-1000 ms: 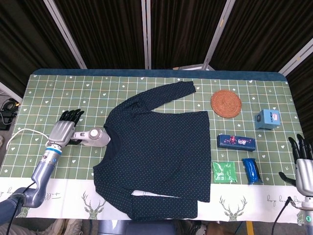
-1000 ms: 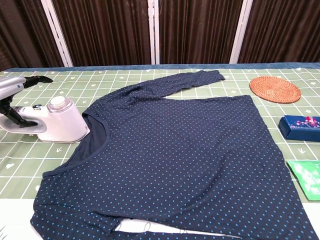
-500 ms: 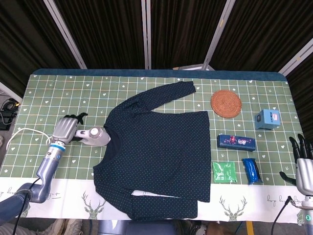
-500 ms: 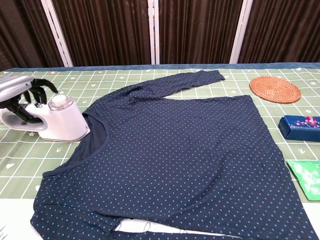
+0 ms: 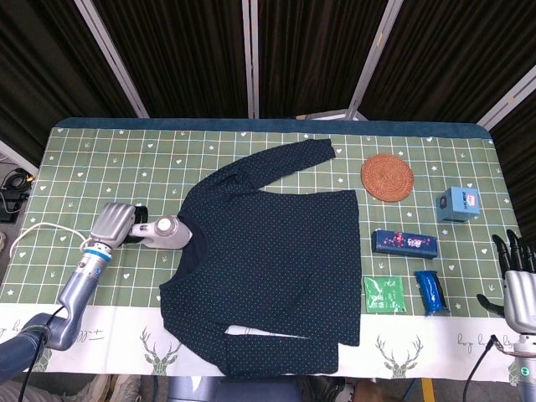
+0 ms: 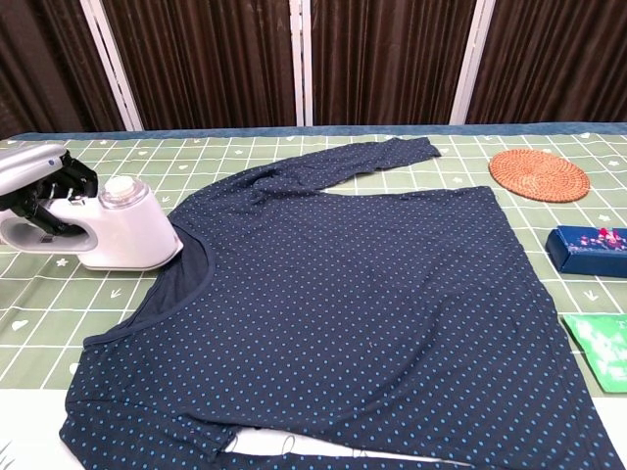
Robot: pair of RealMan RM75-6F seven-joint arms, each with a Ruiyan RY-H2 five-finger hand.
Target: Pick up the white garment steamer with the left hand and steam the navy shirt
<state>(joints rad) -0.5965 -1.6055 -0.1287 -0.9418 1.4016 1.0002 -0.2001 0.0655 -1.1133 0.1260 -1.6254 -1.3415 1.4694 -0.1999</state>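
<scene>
The white garment steamer [image 5: 167, 232] [image 6: 122, 233] lies on the table at the left, its head touching the collar of the navy dotted shirt [image 5: 272, 260] [image 6: 362, 313]. My left hand [image 5: 115, 224] [image 6: 39, 186] grips the steamer's handle, its dark fingers curled around it. The shirt is spread flat over the middle of the green checked tablecloth [image 5: 100, 159]. My right hand [image 5: 519, 285] hangs open at the table's right edge, far from the shirt, holding nothing.
A round woven coaster [image 5: 387, 177] [image 6: 539, 174], a light blue box [image 5: 458, 203], a dark blue box [image 5: 405, 242] [image 6: 588, 245], a green packet [image 5: 383, 295] [image 6: 600, 348] and a blue packet [image 5: 430, 291] lie right of the shirt. The steamer's white cord [image 5: 38, 230] trails off the left.
My left hand's fingers went from spread above the steamer's handle to curled around it. The steamer has slid slightly right against the shirt collar. The right hand stayed put.
</scene>
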